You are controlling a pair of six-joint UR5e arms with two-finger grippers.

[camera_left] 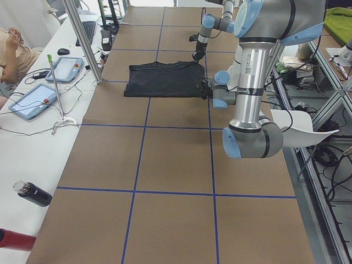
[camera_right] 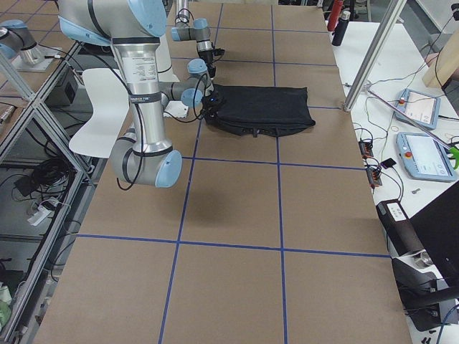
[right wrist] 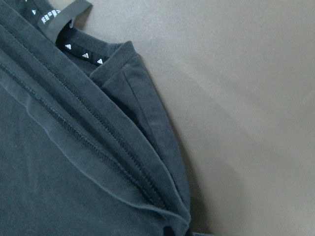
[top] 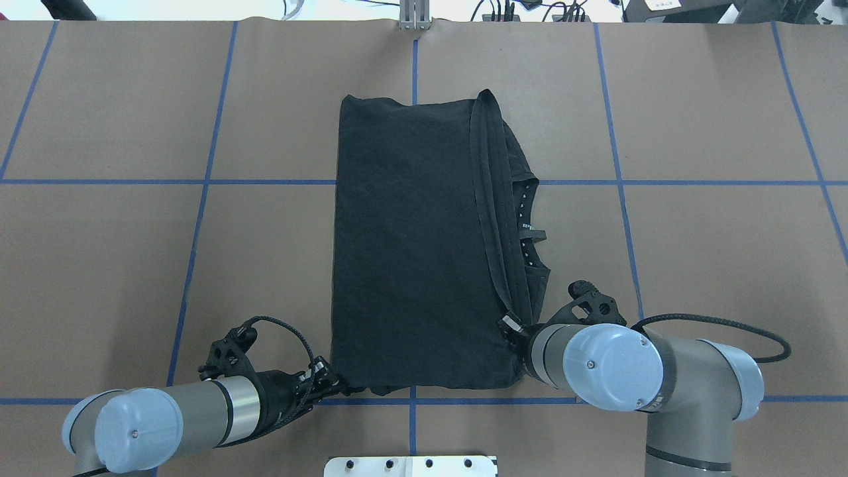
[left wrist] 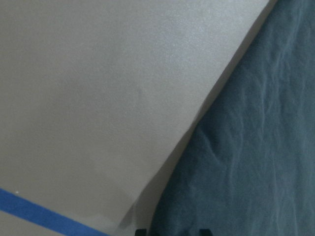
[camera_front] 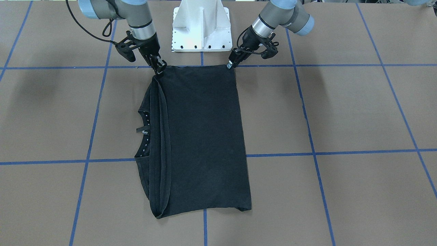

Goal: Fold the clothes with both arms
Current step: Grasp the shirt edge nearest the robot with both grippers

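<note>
A black T-shirt (camera_front: 205, 136) (top: 411, 245) lies folded into a long rectangle in the middle of the table, plain side up. Its collar and neck label (camera_front: 145, 131) (top: 527, 232) peek out along one long edge. My left gripper (camera_front: 231, 64) (top: 331, 382) sits low at the shirt's corner nearest the robot base, closing on the cloth. The right gripper (camera_front: 159, 68) (top: 510, 326) is at the other near corner, by the stacked hems, and is shut on the fabric. The left wrist view shows black cloth (left wrist: 246, 147) on brown table. The right wrist view shows layered hems (right wrist: 59, 172).
The white base pedestal (camera_front: 201, 27) stands just behind the shirt's near edge. Blue tape lines (camera_front: 341, 152) cross the brown tabletop. A side bench holds tablets (camera_left: 33, 102), a bottle (camera_left: 33, 193) and a metal post (camera_left: 82, 38). A seated person (camera_left: 11, 49) is beside it.
</note>
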